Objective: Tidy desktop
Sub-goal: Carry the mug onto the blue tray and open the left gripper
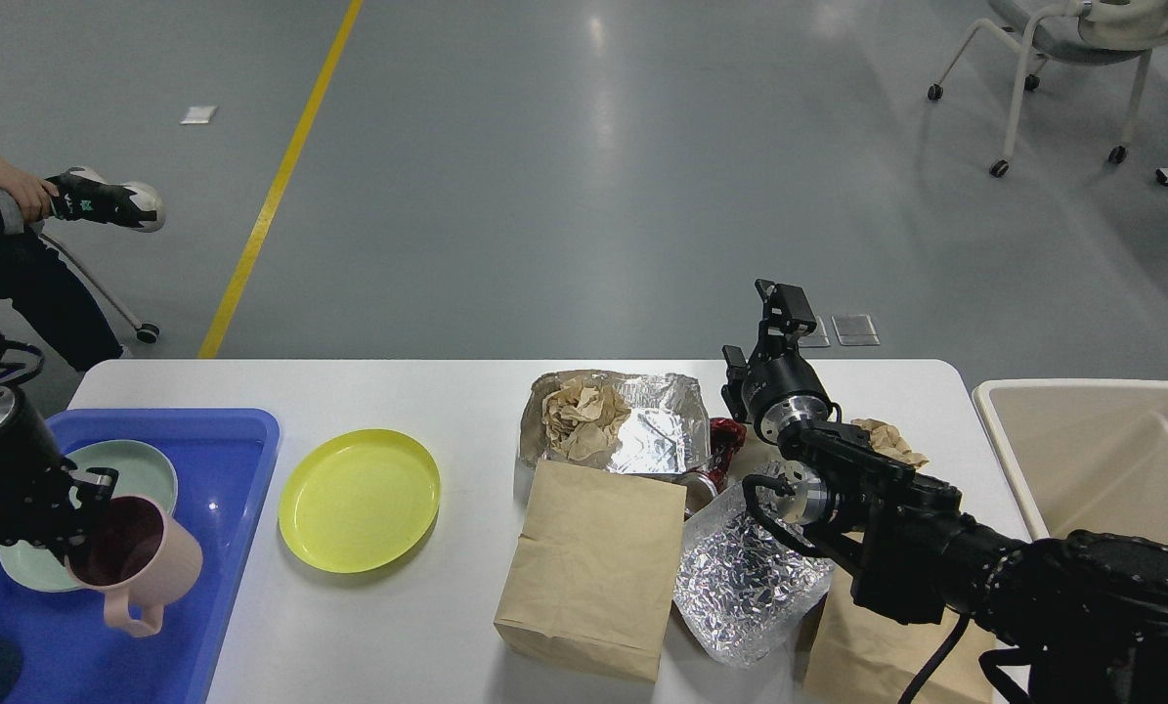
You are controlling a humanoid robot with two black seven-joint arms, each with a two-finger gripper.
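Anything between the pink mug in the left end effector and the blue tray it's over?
The green plate lies in the blue tray partly under the pink mug held by the left end effector; the tray's nearer part holds a dark teal cup.

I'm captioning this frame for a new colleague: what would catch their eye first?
Probably the pink mug, gripped at its rim by the left gripper over the blue tray at the desktop's left end. Next, the bright yellow plate beside the tray, and the heap of brown paper bags and crumpled foil right of centre.
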